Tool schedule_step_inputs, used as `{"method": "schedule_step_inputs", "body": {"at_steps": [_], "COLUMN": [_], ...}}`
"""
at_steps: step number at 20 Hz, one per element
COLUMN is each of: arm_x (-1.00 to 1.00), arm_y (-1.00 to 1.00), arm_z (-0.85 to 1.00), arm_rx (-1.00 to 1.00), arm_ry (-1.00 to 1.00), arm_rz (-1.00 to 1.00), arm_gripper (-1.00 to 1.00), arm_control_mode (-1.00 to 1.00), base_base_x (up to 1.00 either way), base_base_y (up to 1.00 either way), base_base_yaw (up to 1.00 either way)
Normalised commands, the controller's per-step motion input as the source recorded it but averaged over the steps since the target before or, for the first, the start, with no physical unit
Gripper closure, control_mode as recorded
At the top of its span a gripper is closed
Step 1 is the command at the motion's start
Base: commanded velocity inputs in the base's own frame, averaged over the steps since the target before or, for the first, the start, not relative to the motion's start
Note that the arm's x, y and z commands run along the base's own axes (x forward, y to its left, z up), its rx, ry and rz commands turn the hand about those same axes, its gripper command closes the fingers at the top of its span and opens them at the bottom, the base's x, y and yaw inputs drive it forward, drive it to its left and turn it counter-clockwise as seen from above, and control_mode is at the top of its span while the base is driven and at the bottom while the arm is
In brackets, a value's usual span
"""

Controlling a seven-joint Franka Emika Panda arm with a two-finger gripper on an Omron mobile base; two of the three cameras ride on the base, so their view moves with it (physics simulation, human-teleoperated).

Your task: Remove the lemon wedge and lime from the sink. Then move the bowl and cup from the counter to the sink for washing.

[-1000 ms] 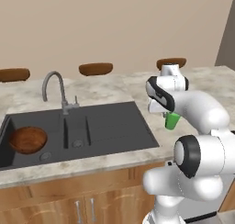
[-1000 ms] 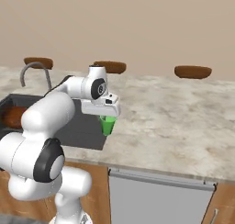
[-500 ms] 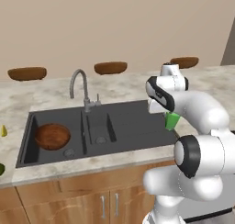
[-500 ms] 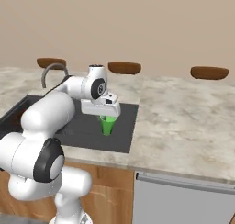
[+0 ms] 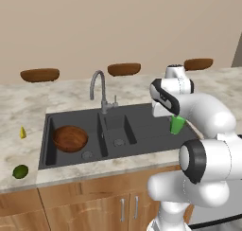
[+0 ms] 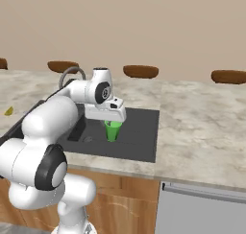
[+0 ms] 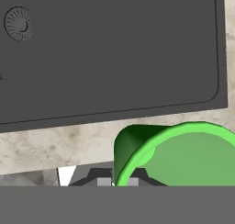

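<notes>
- The two-finger gripper (image 5: 174,117) pinches the rim of the small bright green cup (image 5: 177,125), hanging above the right part of the dark grey recessed sink (image 5: 142,112).
- The round reddish-brown wooden bowl (image 5: 70,138) sits in the left basin.
- The tiny yellow lemon wedge (image 5: 22,132) and the dark green round lime (image 5: 20,171) lie on the marbled counter (image 5: 28,107), left of the sink.

White glossy arm (image 5: 208,111), rounded segments, dark grey/black joint rings, bulbous white base w/ black cap.

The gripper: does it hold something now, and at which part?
Yes. The gripper holds the green cup by its rim, above the sink.
</notes>
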Motion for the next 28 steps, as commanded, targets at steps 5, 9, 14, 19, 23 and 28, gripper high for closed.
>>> {"method": "schedule_step_inputs", "body": {"at_steps": [5, 9, 14, 19, 23, 28], "arm_x": [0.0, 0.0, 0.0, 0.0, 0.0, -0.07], "arm_y": [0.0, 0.0, 0.0, 0.0, 0.02, 0.11], "arm_z": [0.0, 0.0, 0.0, 0.0, 0.0, 0.0], "arm_rx": [0.0, 0.0, 0.0, 0.0, 0.0, 0.0], "arm_ry": [0.0, 0.0, 0.0, 0.0, 0.01, 0.0], "arm_rz": [0.0, 0.0, 0.0, 0.0, 0.0, 0.0], "arm_gripper": [1.0, 1.0, 1.0, 1.0, 1.0, 1.0], "arm_control_mode": [1.0, 1.0, 1.0, 1.0, -1.0, -1.0], "base_base_x": [-0.14, -0.16, -0.22, -0.14, -0.01, 0.0], "base_base_y": [0.41, 0.44, 0.44, 0.42, 0.14, 0.0], "base_base_yaw": [0.0, 0.0, 0.0, 0.0, 0.0, 0.0]}}
